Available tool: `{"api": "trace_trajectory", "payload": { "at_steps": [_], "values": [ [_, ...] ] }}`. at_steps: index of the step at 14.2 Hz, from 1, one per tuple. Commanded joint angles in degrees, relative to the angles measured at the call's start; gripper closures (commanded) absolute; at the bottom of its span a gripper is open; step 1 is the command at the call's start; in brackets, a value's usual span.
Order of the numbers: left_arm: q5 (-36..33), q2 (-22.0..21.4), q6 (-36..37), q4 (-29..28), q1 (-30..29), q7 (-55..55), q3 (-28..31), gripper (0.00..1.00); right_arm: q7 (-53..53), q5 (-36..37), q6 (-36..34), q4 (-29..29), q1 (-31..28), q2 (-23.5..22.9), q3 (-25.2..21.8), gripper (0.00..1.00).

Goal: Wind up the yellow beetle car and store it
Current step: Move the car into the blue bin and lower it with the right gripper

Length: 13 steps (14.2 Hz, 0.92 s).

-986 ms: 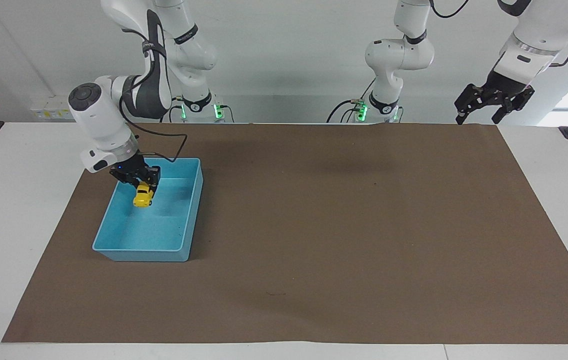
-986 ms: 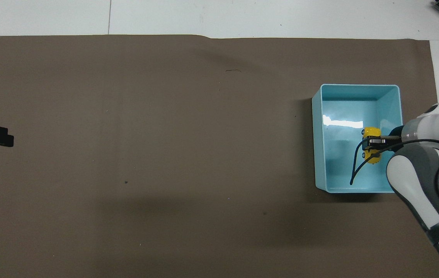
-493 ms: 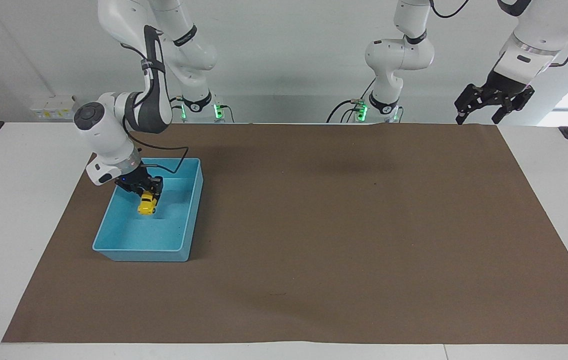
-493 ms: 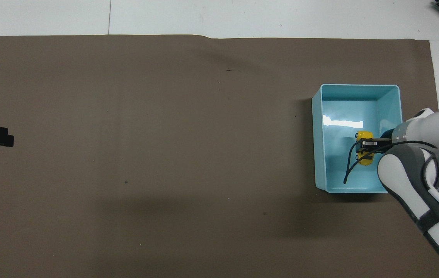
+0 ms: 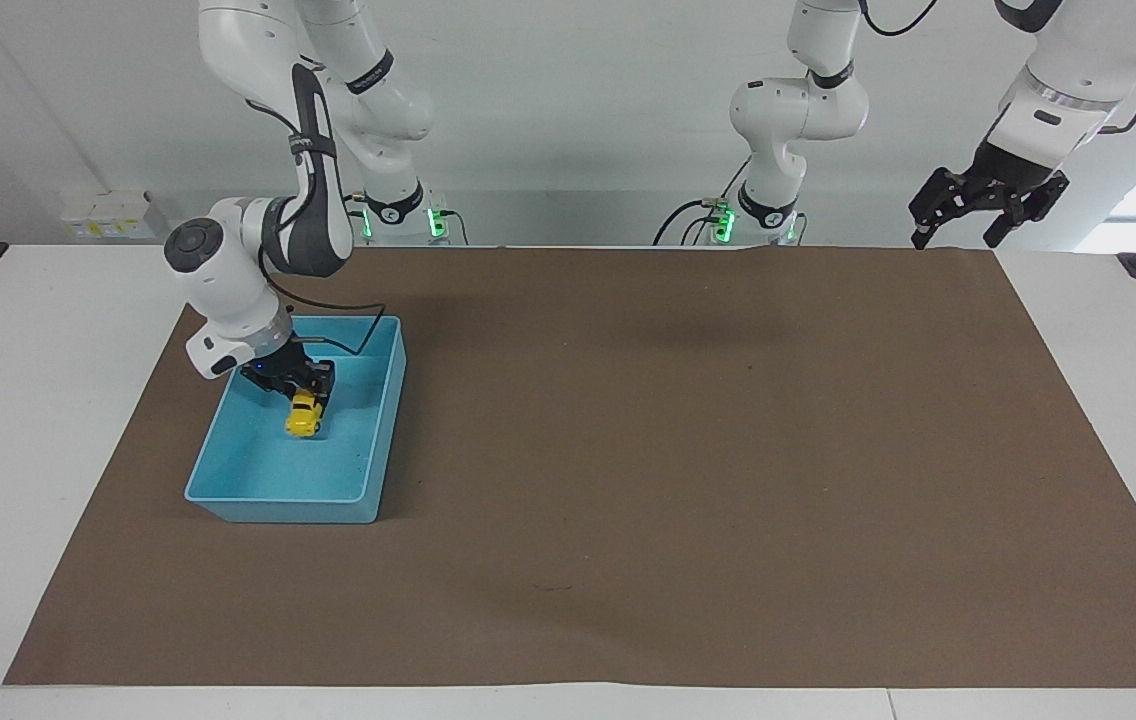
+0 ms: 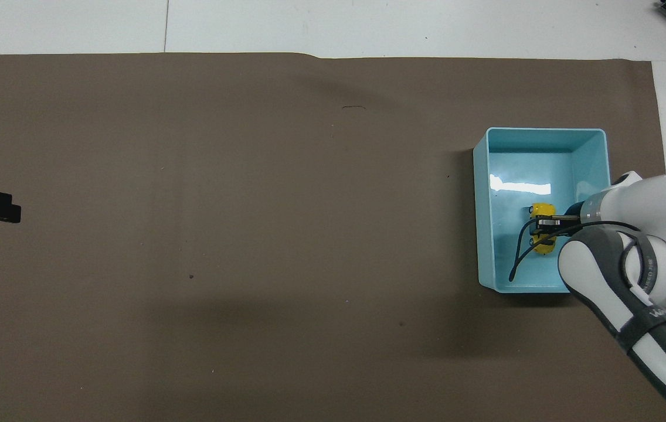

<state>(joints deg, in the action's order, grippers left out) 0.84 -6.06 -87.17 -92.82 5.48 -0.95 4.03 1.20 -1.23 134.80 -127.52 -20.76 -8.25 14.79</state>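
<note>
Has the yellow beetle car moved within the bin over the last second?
Yes. Held by the right gripper, the yellow beetle car has sunk lower inside the light blue bin, toward its floor and its wall on the left arm's side.

One yellow beetle car [image 5: 304,416], one light blue bin [image 5: 228,497], one brown mat [image 5: 678,450], two robot arms

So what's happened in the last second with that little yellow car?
The right pincer, still shut on the yellow car, has lowered it deeper into the blue bin, toward the floor. The bin stayed put; the left pincer kept waiting, raised at its end.
</note>
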Motion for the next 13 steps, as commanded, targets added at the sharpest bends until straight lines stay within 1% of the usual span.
{"api": "trace_trajectory", "payload": {
  "at_steps": [1,4,5,6,7,9,10,12,13],
  "values": [
    [0.0,-0.6,0.8,0.1,-0.6,0.1,-0.3,0.00,0.6,0.5,3.7,-2.3,-0.4,-0.7,0.4,1.00],
    [0.0,-0.6,0.8,0.1,-0.6,0.1,-0.3,0.00,0.7,0.5,3.7,-2.2,-0.5,-0.7,0.4,1.00],
    [0.0,-0.6,0.8,0.1,-0.5,0.1,-0.3,0.00,0.7,0.5,3.6,-2.2,-0.4,-0.7,0.4,0.96],
    [0.0,-0.6,0.8,0.1,-0.6,0.1,-0.3,0.00,0.7,0.5,3.6,-2.3,-0.4,-0.7,0.4,0.86],
    [0.0,-0.6,0.8,0.1,-0.6,0.1,-0.3,0.00,0.5,0.5,3.6,-2.2,-0.4,-0.7,0.4,0.60],
    [0.0,-0.6,0.8,0.1,-0.6,0.1,-0.3,0.00,0.4,0.5,3.5,-1.8,-0.4,-1.0,0.4,0.23],
    [0.0,-0.6,0.8,0.1,-0.6,0.1,-0.3,0.00,0.6,0.5,3.3,-1.5,-0.3,-1.0,0.5,0.00],
    [0.0,-0.6,0.8,0.1,-0.6,0.1,-0.3,0.00,1.3,0.6,2.1,-0.1,-0.2,-0.3,0.5,0.00],
    [0.0,-0.6,0.8,0.1,-0.6,0.1,-0.3,0.00,1.2,0.6,0.0,1.0,-0.2,-0.1,0.5,0.00]
  ]
}}
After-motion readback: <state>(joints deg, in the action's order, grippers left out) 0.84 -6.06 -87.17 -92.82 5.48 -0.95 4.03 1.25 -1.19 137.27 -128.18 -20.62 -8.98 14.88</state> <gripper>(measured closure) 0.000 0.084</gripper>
